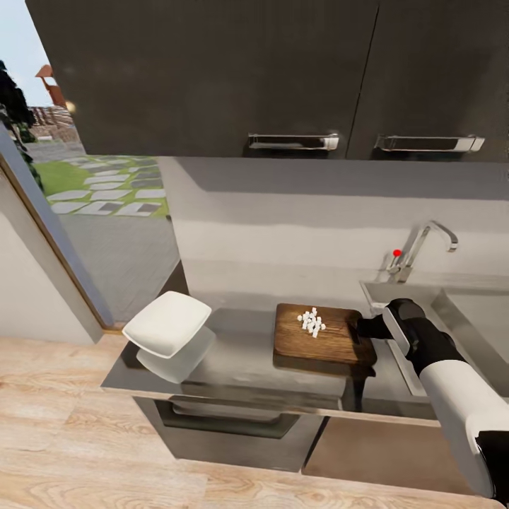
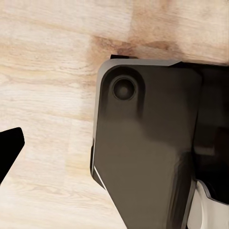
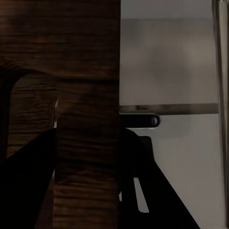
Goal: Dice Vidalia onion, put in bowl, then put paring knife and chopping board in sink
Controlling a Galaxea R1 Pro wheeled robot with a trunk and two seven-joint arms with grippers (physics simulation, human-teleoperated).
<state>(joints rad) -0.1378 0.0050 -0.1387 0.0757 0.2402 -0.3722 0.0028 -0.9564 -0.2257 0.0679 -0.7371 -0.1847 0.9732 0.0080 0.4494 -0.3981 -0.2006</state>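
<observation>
Now the board (image 1: 326,334) lies flat on the grey bench (image 1: 247,360), just beside the sink (image 1: 452,311). It is a brown wooden rectangle with rounded corners and a dark grain. A small heap of white onion dice (image 1: 312,322) sits on it, toward its far side. The bowl (image 1: 167,323) stands well apart at the bench's other end, by the corner; it is white, glossy and squarish, and its reflection shows in the bench under it.

From the head, the right arm reaches in from the sink side, and its dark right claw (image 1: 367,328) meets the short end of the board nearest the sink. The faucet (image 1: 422,249) with its red knob (image 1: 396,252) rises behind the basin, under dark wall cabinets (image 1: 212,71).

The right wrist camera adds what the head cannot: the board's (image 3: 86,119) wood grain up close, its edge running between the black fingers (image 3: 143,191), which sit on either side of it, so the claw looks clamped on the board. Grey steel lies beyond.

The left wrist camera looks down on the plank floor (image 2: 47,71) past a dark part of the robot's body (image 2: 143,157). A black fingertip (image 2: 9,150) pokes in at the edge, and I cannot tell how the left claw stands.
</observation>
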